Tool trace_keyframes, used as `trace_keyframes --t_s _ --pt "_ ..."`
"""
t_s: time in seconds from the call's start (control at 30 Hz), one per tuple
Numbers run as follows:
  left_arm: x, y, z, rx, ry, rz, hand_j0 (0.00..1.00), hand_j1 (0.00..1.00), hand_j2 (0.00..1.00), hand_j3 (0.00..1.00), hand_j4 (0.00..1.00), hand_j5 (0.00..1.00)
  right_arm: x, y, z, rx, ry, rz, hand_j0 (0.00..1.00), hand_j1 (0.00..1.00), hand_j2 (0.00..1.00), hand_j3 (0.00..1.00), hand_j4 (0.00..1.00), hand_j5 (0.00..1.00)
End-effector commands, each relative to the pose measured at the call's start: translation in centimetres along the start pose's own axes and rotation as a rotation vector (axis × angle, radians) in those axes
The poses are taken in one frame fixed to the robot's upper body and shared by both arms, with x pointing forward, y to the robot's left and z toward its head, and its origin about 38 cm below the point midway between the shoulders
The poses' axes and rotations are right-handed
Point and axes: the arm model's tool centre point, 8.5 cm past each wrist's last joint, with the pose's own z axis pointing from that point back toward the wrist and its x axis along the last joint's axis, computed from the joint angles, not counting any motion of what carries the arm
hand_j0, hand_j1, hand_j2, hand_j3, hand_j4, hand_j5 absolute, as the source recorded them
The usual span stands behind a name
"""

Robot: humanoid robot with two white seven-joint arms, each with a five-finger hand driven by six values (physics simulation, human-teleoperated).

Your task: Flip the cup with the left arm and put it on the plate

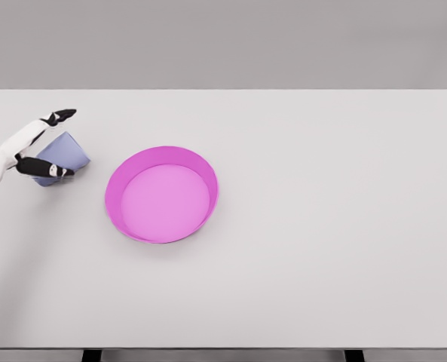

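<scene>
Cup sits at the table's far left, just left of your pink plate. Your left hand brackets it with fingers spread, contact at the cup unclear, grasp unconfirmed.

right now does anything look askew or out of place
The cup at the table's left edge sits tilted, not upright, with the left hand around it. The plate lies flat and empty.
</scene>
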Motion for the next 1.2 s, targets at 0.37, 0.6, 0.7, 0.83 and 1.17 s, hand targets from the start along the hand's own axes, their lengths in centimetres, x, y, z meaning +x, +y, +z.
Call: trace_keyframes --t_s 0.37,0.6,0.7,0.83,1.17 --pt "-0.4 -1.3 -0.9 -0.032 0.015 0.012 0.94 0.94 0.94 0.94 0.94 0.94 0.0 0.0 0.0 0.000 -0.001 0.000 1.00 1.00 1.00 1.00 1.00 1.00" --pt "-0.7 -1.5 -1.0 -0.034 0.047 0.023 0.92 0.92 0.92 0.92 0.92 0.92 0.0 0.0 0.0 0.000 -0.001 0.000 1.00 1.00 1.00 1.00 1.00 1.00" --pt "-0.7 -1.6 -1.0 -0.037 0.050 0.019 0.87 0.87 0.87 0.87 0.87 0.87 0.0 0.0 0.0 0.000 -0.001 0.000 1.00 1.00 1.00 1.00 1.00 1.00" --pt "-0.6 -1.5 -1.0 -0.035 0.047 0.018 0.81 0.81 0.81 0.81 0.81 0.81 0.0 0.0 0.0 0.000 0.001 0.000 1.00 1.00 1.00 1.00 1.00 1.00" --pt "0.5 -1.9 -2.0 -0.025 0.013 0.049 0.77 0.77 0.77 0.77 0.77 0.77 0.0 0.0 0.0 0.000 -0.001 0.000 1.00 1.00 1.00 1.00 1.00 1.00"
